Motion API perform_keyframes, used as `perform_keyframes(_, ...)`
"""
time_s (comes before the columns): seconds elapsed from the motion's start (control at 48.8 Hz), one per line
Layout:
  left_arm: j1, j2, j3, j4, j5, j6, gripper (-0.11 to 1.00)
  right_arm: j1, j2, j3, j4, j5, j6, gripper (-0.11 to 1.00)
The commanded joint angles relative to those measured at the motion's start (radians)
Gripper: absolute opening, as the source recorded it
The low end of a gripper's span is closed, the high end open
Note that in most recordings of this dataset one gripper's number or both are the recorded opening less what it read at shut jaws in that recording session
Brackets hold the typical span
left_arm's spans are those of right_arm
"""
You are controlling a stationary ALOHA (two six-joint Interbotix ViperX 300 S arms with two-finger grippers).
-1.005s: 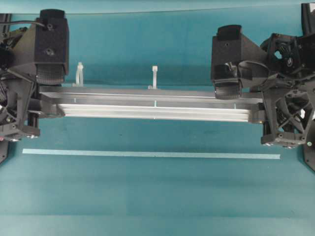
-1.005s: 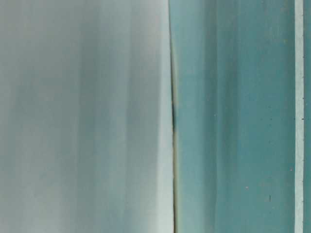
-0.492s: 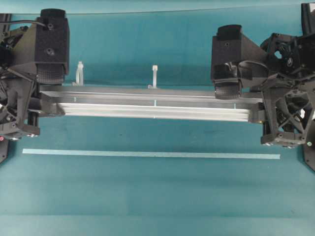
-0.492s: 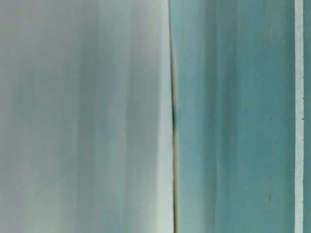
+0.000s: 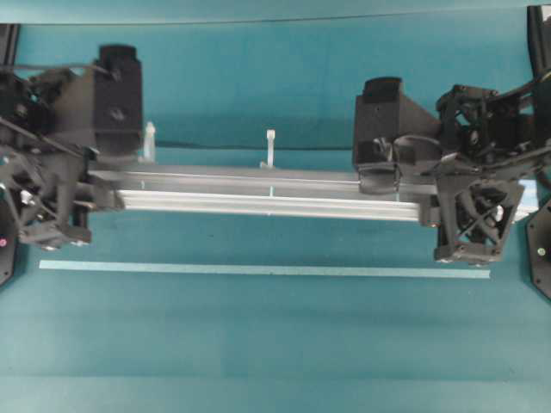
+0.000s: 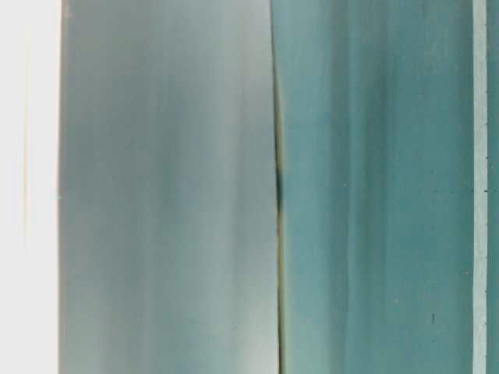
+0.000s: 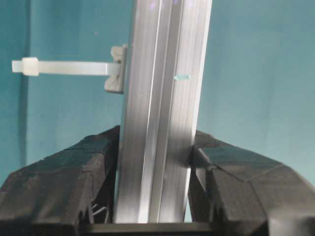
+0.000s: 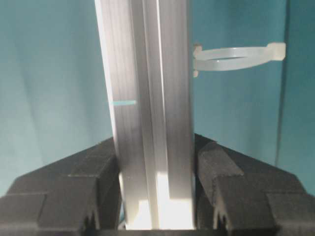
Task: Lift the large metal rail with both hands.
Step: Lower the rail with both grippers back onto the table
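Note:
The large metal rail (image 5: 258,191) is a long silver grooved bar held up left to right above the teal table. White pegs (image 5: 270,146) stand up along its far edge. My left gripper (image 5: 96,188) is shut on the rail's left end, and my right gripper (image 5: 424,196) is shut on its right end. In the left wrist view the rail (image 7: 160,123) runs up between the black fingers (image 7: 74,172), which press on both its sides. The right wrist view shows the rail (image 8: 147,98) clamped the same way by my right gripper (image 8: 155,167). A blurred grey surface (image 6: 164,195) fills the left of the table-level view.
A thin pale tape strip (image 5: 258,270) lies on the teal table (image 5: 275,344), in front of the rail and parallel to it. A white peg (image 7: 69,68) sticks out sideways in the left wrist view and a looped one (image 8: 236,56) in the right. The arms' black bodies flank both table ends.
In the overhead view the rail now looks shorter and both grippers have drawn in toward the middle with it. A bright white band has appeared at the left of the table-level view.

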Motion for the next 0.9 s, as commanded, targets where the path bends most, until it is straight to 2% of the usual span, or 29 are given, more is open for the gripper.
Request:
perform_keyframes(0.0, 0.021, -0.006, 0.026, 0.005, -0.057, -0.006, 0.37, -0.002, -0.011, 0.025, -0.003, -0.061, 0.006, 0.38)
perform_keyframes(0.185, 0.025, 0.009, 0.115, 0.005, -0.16, -0.003, 0.37, -0.005, -0.011, 0.129, -0.003, -0.161, 0.003, 0.38)
perform_keyframes(0.39, 0.032, 0.051, 0.196, 0.002, -0.256, -0.002, 0.37, -0.008, -0.005, 0.264, -0.005, -0.347, 0.0, 0.38)
perform_keyframes(0.615, 0.031, 0.103, 0.288, 0.005, -0.334, -0.014, 0.37, -0.009, 0.015, 0.354, -0.008, -0.477, -0.002, 0.38)
perform_keyframes(0.882, 0.034, 0.144, 0.387, 0.005, -0.499, -0.005, 0.37, -0.005, 0.064, 0.425, -0.008, -0.603, -0.005, 0.38)
